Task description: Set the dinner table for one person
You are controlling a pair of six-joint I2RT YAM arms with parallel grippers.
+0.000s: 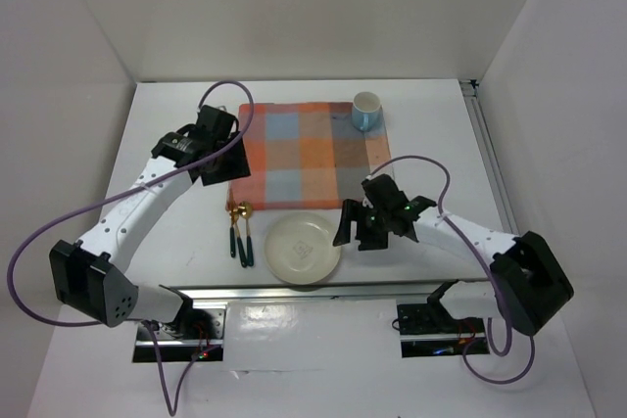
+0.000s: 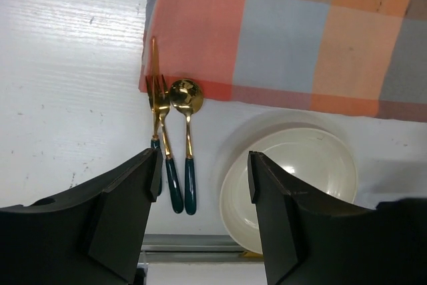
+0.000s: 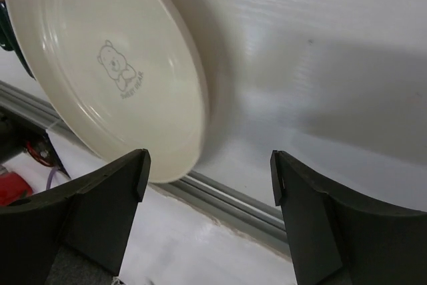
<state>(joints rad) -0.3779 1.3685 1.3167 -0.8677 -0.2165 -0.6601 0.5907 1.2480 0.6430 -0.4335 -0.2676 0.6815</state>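
One large, flat, plain white tabletop is filling most of the overhead view, with metal rails running along its near and right edges. An orange-and-blue-grey checked cloth is lying on it toward the far side, and a pale blue cup is standing on the cloth's far right corner. A cream plate bearing a small bear print is sitting by the near rail, and a gold fork and spoon with dark green handles are lying just left of it. The left arm is holding its jaws released near the cloth's left edge, grasping nothing. The right arm is holding its jaws apart and empty just right of the plate.
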